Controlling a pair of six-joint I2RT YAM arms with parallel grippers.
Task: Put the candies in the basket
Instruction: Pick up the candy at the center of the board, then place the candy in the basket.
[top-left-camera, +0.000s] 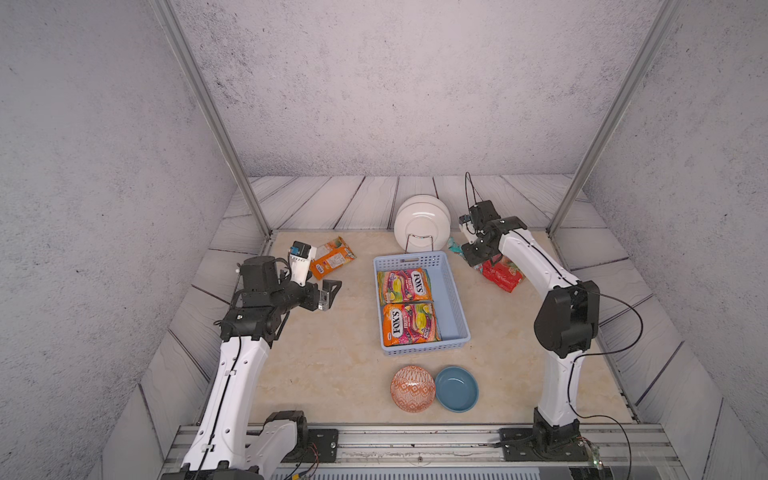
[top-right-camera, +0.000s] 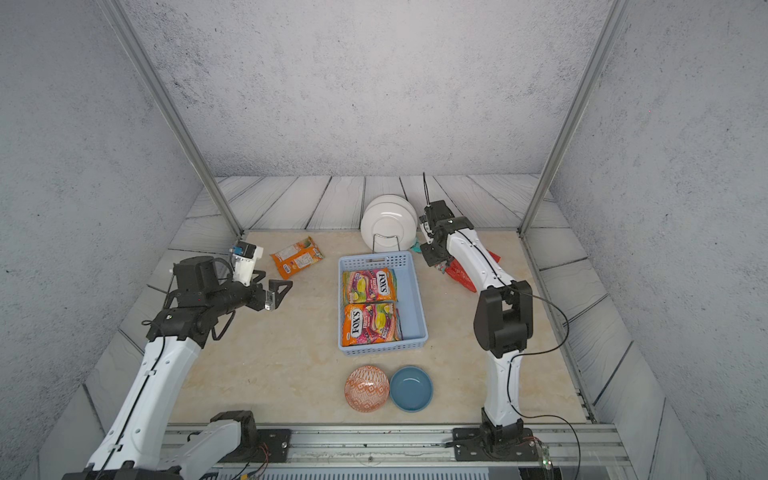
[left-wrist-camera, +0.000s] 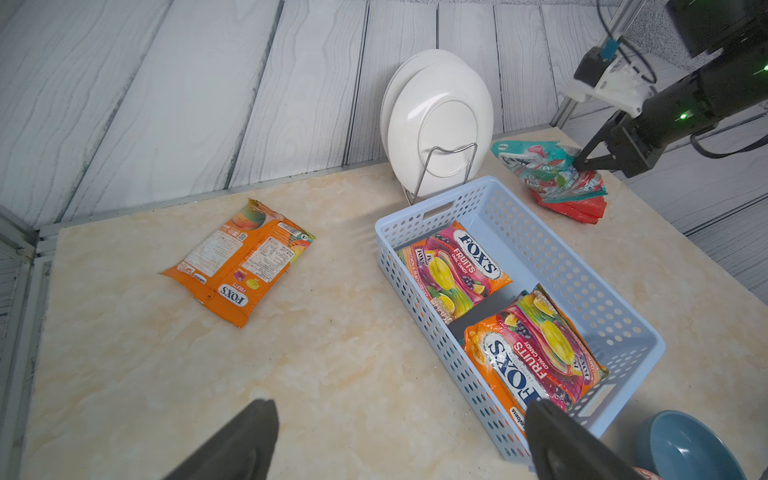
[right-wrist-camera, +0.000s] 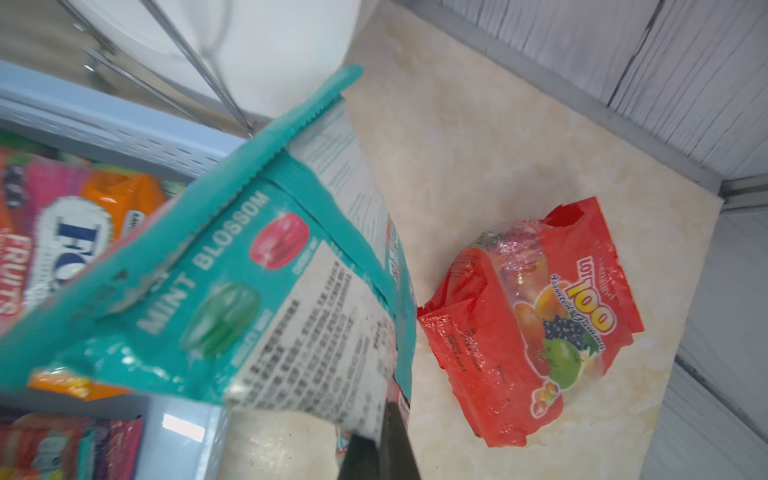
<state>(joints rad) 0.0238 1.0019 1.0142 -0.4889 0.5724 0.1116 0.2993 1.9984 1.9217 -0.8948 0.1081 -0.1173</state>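
Observation:
The light blue basket (top-left-camera: 451, 286) (top-right-camera: 409, 299) (left-wrist-camera: 519, 245) stands mid-table with two FOX'S candy bags (top-left-camera: 404, 285) (top-left-camera: 410, 324) (left-wrist-camera: 453, 270) (left-wrist-camera: 536, 353) lying flat in it. An orange candy bag (top-left-camera: 332, 257) (top-right-camera: 296, 257) (left-wrist-camera: 241, 262) lies face down at the back left. My right gripper (left-wrist-camera: 577, 162) (right-wrist-camera: 384, 419) is shut on the edge of a teal candy bag (left-wrist-camera: 540, 166) (right-wrist-camera: 232, 291), lifted beside the basket's far right corner. A red candy bag (top-left-camera: 503, 274) (right-wrist-camera: 532, 324) lies on the table under it. My left gripper (top-left-camera: 328, 295) (left-wrist-camera: 399, 415) hangs open and empty left of the basket.
White plates (top-left-camera: 422, 222) stand in a wire rack just behind the basket. An orange patterned bowl (top-left-camera: 412, 388) and a round blue bowl (top-left-camera: 457, 388) sit side by side in front of it. Metal frame posts rise at the back corners.

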